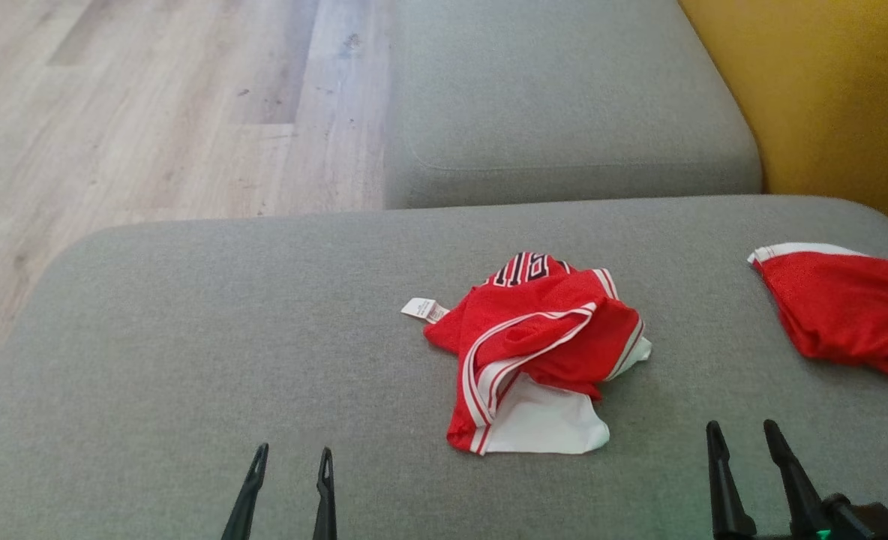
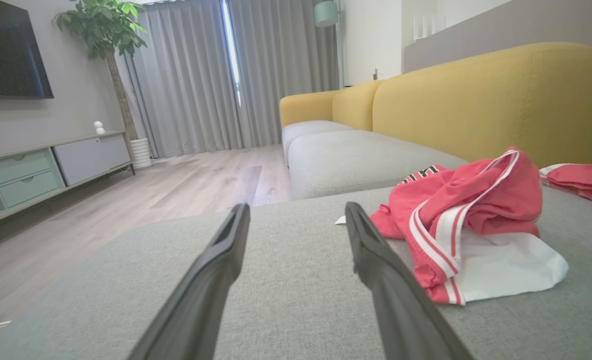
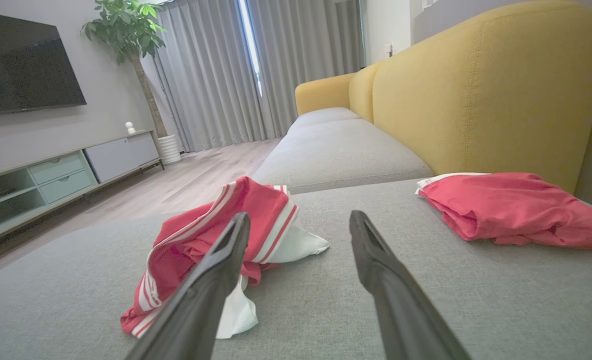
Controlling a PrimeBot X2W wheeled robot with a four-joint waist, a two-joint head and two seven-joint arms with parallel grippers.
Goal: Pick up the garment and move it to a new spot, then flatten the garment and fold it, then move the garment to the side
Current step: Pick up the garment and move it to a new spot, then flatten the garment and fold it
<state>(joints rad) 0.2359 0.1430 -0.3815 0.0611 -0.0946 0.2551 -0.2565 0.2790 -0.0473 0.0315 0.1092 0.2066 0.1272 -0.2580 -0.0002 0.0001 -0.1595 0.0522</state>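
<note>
A crumpled red garment [image 1: 541, 330] with white stripes, a white lining and a small white label lies in a heap in the middle of the grey sofa cushion [image 1: 189, 360]. It also shows as the garment [image 2: 456, 210] to the right of my left fingers, and as the garment [image 3: 201, 235] partly behind my right gripper's left finger. My left gripper [image 1: 294, 459] stands open near the cushion's front edge, left of the heap, with nothing between its fingers. My right gripper [image 1: 744, 431] is open too, at the front right, apart from the cloth.
A second red piece of clothing [image 1: 841, 307] with a white edge lies at the cushion's right end, near the yellow backrest [image 1: 826, 90]. Another grey seat cushion [image 1: 564, 97] lies beyond. Wooden floor [image 1: 151, 112] is to the left; a TV cabinet [image 2: 36, 170] and plant stand across the room.
</note>
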